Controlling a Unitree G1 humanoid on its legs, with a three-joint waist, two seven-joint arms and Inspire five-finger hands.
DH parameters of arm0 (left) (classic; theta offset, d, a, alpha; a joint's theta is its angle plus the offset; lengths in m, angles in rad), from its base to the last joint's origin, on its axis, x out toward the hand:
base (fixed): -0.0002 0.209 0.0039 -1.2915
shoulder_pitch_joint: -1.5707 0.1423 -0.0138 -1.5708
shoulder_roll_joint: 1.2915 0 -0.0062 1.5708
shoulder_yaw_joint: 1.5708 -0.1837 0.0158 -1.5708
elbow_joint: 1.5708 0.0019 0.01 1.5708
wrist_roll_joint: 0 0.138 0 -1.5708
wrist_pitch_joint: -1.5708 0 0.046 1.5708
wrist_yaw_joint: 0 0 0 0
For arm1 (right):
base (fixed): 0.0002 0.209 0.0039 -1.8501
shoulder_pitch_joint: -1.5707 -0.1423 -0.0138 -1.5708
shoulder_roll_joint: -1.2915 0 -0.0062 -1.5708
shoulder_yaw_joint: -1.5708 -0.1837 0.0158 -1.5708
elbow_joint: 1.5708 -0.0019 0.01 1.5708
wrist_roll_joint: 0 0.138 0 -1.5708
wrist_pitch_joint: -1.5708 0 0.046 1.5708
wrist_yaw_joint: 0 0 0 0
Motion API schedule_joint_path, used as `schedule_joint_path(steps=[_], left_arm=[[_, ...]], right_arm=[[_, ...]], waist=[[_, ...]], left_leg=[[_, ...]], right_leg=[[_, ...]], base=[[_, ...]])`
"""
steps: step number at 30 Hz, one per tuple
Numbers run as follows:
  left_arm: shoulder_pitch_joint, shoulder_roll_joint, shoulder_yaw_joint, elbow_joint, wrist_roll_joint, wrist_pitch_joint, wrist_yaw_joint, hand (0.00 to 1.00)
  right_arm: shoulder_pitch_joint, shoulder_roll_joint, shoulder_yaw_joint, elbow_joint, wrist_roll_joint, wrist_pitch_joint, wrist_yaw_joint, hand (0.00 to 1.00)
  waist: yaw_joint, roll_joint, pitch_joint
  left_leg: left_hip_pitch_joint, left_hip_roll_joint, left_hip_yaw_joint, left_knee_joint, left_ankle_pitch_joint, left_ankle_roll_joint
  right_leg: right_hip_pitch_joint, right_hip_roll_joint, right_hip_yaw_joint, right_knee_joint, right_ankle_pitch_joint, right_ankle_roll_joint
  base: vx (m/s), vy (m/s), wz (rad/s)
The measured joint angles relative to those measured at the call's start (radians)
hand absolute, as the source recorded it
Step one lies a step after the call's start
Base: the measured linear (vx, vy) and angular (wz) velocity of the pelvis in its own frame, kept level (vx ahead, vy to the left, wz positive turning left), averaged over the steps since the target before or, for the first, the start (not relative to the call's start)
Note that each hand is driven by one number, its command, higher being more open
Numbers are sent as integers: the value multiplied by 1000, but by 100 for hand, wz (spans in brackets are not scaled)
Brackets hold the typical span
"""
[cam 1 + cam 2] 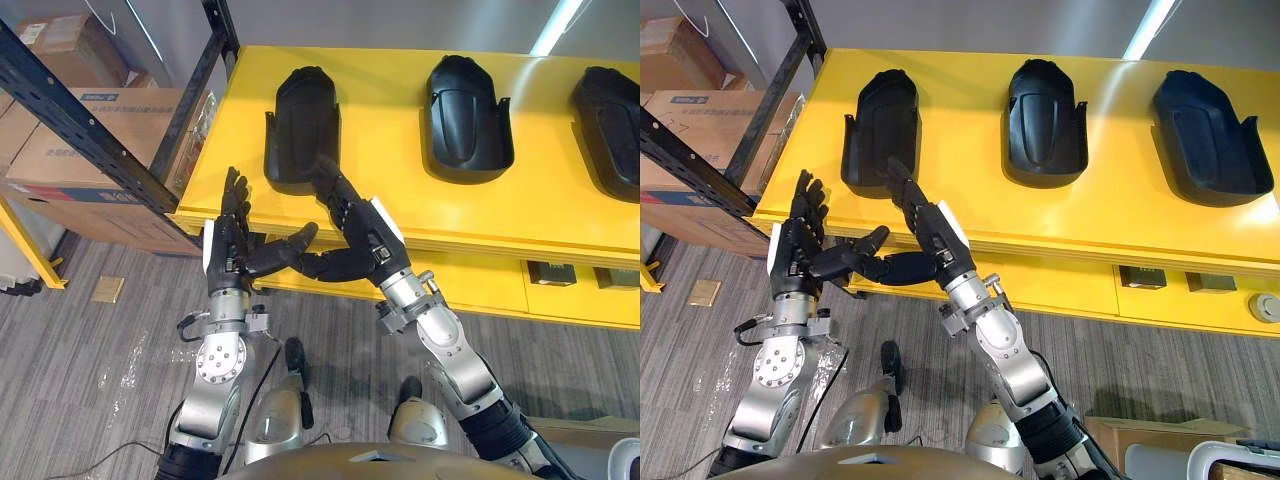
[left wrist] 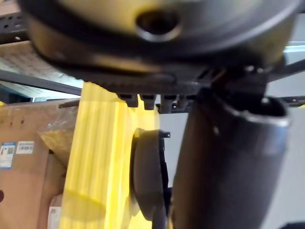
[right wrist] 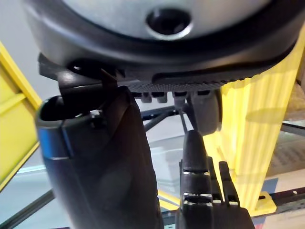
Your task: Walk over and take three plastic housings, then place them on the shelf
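Left robot hand and right robot hand, spread, near leftmost plastic housing: likely light, stiff, slick; grip side rims.

Wide bare gaps lie between the left housing, middle housing and right housing on the yellow shelf. Its front strip is bare too (the left robot hand and right robot hand are near it). A black rack post blocks the left.
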State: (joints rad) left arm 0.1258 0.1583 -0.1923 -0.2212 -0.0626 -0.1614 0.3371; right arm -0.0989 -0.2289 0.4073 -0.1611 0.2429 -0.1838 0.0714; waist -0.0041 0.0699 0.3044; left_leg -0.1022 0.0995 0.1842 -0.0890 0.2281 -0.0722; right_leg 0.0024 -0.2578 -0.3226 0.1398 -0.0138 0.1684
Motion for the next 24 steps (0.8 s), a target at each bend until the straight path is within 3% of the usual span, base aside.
schedule_joint_path(steps=[5, 9, 15, 24], left_arm=[[-38, 34, 2, 41, 76, 12, 24, 100], [-86, 84, 64, 56, 154, 14, 61, 100], [-165, 130, 141, 123, 196, 85, 98, 100], [-222, 133, 189, 199, 199, 187, 135, 100]], right_arm=[[-1, -4, -69, -3, -1, -9, -32, 100], [0, -15, -194, -44, -2, -67, -39, 100], [4, -76, -299, -138, 8, -118, -6, 100], [19, -90, -313, -138, 19, -114, 32, 100]], waist=[[-8, 0, 0], [-27, 1, 0], [-63, 20, 9], [-82, 47, 20]], left_leg=[[4, 1, 9, 0, -3, -2], [2, 1, 38, 0, -7, -4], [-3, 1, 64, 0, -11, -9], [-14, 1, 82, 3, -8, -6]], right_leg=[[-6, -1, 12, 4, 0, 0], [-36, -6, 47, 19, 0, 1], [-75, -8, 84, 36, 0, 1], [-118, -12, 110, 72, -7, 1]], base=[[-11, -24, -7], [-7, -22, -20], [7, -26, -16], [5, -23, -5]])
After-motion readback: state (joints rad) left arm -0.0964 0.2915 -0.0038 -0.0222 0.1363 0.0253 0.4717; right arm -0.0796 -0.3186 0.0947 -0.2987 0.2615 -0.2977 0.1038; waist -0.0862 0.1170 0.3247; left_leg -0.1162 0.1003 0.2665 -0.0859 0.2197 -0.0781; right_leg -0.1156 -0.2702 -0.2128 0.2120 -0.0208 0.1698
